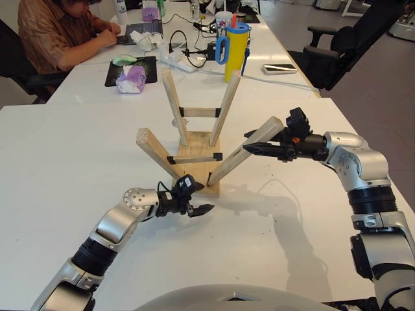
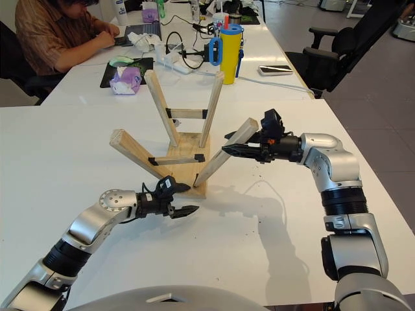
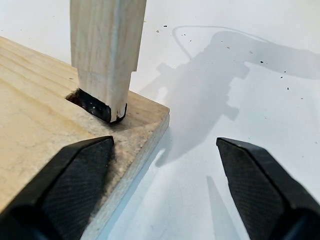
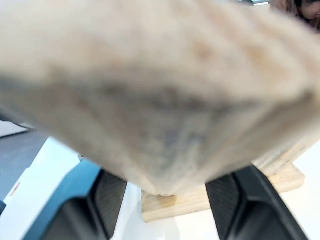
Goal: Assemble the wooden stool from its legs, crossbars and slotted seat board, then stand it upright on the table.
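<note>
The wooden stool stands upside down on the white table [image 1: 65, 168], its slotted seat board [image 1: 192, 149] flat and its legs splayed upward. Crossbars [image 1: 194, 158] with black ends sit between the legs, the near one's right end still free. My left gripper [image 1: 198, 206] is open low at the board's near corner [image 3: 145, 120], one fingertip [image 3: 80, 170] over the wood and the other over the table, just in front of the near right leg's black-tipped foot [image 3: 102, 107]. My right gripper [image 1: 258, 144] is shut on the upper part of that right leg [image 1: 243, 155], whose end looms large [image 4: 160, 90] between its fingers.
Behind the stool stand a yellow bottle with a blue handle [image 1: 236, 48], a phone [image 1: 279, 69], a purple tissue pack [image 1: 132, 79] and cables [image 1: 188, 61]. A black office chair [image 1: 337, 52] is at the far right. Bare table lies to the left and in front.
</note>
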Robot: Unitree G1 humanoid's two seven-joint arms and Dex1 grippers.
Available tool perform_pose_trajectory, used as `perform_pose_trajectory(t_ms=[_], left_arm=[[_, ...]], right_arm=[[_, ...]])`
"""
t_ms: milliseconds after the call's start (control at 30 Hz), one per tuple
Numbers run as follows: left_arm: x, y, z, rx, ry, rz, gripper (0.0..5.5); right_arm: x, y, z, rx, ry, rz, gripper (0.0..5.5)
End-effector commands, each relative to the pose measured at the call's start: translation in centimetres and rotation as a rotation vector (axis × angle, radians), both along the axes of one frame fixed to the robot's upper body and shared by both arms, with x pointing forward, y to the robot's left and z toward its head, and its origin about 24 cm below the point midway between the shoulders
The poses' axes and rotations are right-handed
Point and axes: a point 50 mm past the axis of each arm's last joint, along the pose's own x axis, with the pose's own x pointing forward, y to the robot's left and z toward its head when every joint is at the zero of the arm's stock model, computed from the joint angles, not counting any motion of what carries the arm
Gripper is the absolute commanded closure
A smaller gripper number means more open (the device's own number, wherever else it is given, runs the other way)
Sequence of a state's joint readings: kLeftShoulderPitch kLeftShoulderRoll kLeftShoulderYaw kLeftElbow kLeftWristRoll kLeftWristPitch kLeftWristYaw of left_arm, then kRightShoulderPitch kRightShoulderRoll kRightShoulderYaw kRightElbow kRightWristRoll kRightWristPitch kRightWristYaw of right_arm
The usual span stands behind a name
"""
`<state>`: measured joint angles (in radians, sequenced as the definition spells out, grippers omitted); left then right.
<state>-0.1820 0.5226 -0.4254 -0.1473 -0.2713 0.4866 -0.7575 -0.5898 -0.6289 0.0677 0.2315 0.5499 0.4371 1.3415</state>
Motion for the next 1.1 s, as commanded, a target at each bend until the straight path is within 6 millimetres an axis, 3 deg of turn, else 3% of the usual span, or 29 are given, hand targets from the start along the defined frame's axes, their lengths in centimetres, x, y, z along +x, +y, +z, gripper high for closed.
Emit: perform_pose_trajectory(t_ms=[33,167,433,767,1100], left_arm=[[-1.6,1.4,-3.3,0.123,0.162,0.05,1.68],[-1.7,1.4,-3.5,0.125,0.166,0.061,1.68],[-1.6,0.8,-3.9,0.113,0.165,0.076,1.68],[-1.3,0.4,-4.3,0.109,0.164,0.083,1.68],[-1.5,0.2,-4.7,0.107,0.17,0.082,1.68]], right_arm=[[0.3,0.6,1.6,-0.118,-0.105,0.009,3.45],[0.5,1.3,2.6,-0.214,-0.162,0.052,3.45],[1.5,3.5,2.3,-0.367,-0.146,0.228,3.45],[1.8,5.4,2.3,-0.399,-0.141,0.325,3.45],[1.5,6.9,0.4,-0.46,-0.086,0.348,3.45]])
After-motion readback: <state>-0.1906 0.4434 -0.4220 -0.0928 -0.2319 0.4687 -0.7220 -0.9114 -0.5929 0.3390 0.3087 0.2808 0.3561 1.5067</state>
